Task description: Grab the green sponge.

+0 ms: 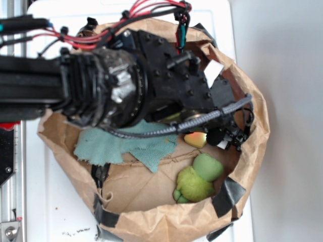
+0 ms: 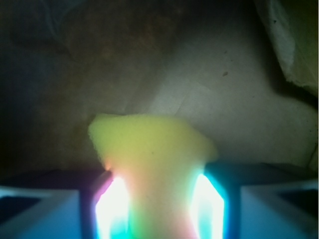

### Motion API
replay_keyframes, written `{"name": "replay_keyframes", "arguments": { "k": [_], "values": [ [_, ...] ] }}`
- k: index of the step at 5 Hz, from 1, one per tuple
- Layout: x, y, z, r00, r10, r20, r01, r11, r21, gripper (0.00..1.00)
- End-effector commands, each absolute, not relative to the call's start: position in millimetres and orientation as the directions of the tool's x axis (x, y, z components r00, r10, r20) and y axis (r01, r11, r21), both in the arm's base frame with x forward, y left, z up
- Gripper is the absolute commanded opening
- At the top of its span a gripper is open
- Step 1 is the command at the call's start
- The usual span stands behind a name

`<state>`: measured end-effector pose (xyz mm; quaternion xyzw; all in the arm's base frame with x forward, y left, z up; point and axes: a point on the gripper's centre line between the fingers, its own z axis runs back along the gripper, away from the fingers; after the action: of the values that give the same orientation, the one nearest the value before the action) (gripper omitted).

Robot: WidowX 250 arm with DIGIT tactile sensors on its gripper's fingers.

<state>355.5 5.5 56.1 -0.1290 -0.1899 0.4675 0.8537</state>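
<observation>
The green sponge is a smooth mid-green rounded lump. It lies on the bag floor at the right, touching a fuzzy lime-green toy in front of it. It does not show in the wrist view. My gripper is inside the bag, a little behind the green sponge and apart from it. In the wrist view the gripper is shut on a yellow wedge sponge, squeezed between the two lit fingers. The yellow wedge also shows in the exterior view.
Everything sits in a brown paper bag with a rolled rim and black tape patches. A teal cloth lies on the bag floor to the left. The black arm covers the back of the bag. A white surface surrounds the bag.
</observation>
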Motion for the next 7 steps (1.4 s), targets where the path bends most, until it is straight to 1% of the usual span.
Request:
{"name": "replay_keyframes", "arguments": {
  "k": [1, 2, 3, 4, 5, 6, 7],
  "values": [
    [351, 5, 74, 0.505, 0.826, 0.252, -0.698, 0.562, -0.443, 0.0],
    [340, -3, 93, 0.527, 0.828, 0.192, -0.693, 0.55, -0.466, 0.0],
    [325, -15, 129, 0.514, 0.852, 0.103, -0.715, 0.491, -0.498, 0.0],
    [319, -20, 156, 0.504, 0.862, 0.058, -0.732, 0.462, -0.502, 0.0],
    [312, -21, 180, 0.521, 0.852, 0.055, -0.712, 0.469, -0.522, 0.0],
    [310, -15, 188, 0.511, 0.856, 0.081, -0.707, 0.472, -0.526, 0.0],
    [303, -7, 196, 0.477, 0.864, 0.158, -0.715, 0.487, -0.501, 0.0]
  ]
}}
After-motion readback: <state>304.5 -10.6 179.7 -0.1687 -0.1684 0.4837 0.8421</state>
